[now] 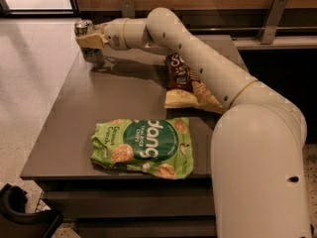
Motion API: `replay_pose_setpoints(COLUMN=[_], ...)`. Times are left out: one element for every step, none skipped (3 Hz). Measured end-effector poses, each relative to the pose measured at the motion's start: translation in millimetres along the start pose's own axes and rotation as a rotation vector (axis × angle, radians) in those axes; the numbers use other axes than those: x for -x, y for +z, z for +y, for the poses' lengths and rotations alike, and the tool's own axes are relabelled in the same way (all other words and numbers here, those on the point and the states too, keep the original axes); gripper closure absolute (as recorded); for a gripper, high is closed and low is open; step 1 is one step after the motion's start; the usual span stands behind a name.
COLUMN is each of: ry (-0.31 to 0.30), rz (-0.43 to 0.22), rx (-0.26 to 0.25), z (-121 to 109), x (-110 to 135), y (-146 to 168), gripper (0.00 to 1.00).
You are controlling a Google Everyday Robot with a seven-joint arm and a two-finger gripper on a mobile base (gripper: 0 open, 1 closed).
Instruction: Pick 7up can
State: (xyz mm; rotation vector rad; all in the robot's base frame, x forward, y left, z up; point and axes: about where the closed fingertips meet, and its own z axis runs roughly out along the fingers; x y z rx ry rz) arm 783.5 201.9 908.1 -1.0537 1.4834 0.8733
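Note:
The 7up can is held tilted just above the far left corner of the dark table, showing its silver top. My gripper reaches in from the right at the end of the long white arm. Its tan fingers are closed around the can's middle. The can's lower part shows dark below the fingers. Its base is just clear of the table.
A green snack bag lies flat near the table's front edge. A brown and yellow snack bag lies partly under the arm at the middle right. A wooden wall with metal brackets runs behind the table. Light floor lies to the left.

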Motion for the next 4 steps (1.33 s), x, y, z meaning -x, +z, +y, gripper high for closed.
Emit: replay_pose_setpoints(ry=[-0.052,-0.083,-0.108,-0.128], rz=[0.028,0.036,0.009,-0.022], rx=[-0.022,-0.040,-0.052,-0.056], z=[20,28,30,33], x=[37,57,68,73], y=[-23,-35,-44,-50], gripper=[1.00,1.00,1.00,1.00])
